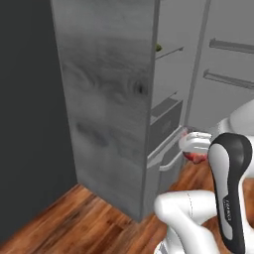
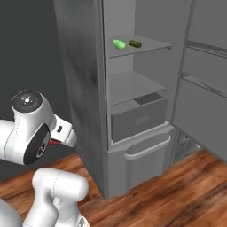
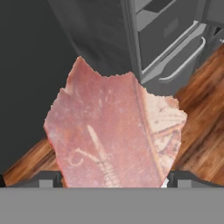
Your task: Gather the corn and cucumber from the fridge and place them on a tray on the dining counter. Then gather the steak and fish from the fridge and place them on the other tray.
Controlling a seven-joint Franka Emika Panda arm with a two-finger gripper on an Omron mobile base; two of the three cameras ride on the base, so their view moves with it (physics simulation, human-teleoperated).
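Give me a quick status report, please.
Gripper closed on the steak, outside the fridge. Corn and cucumber on the upper shelf. Fridge door open.

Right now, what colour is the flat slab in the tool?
Pink-red steak slab with paler marbling; hand view shows it best.

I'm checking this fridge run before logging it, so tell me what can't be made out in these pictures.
- Gripper: hand view, its fingertips are hidden by the flat pink-red marbled steak between them.
- Steak: left base view, a red sliver behind the white wrist; the rest hidden.
- Fish: none identifiable.
- Grey fridge drawer contents: right base view, hidden by its front.
- Bright light-green corn and dark olive cucumber: too small for detail.
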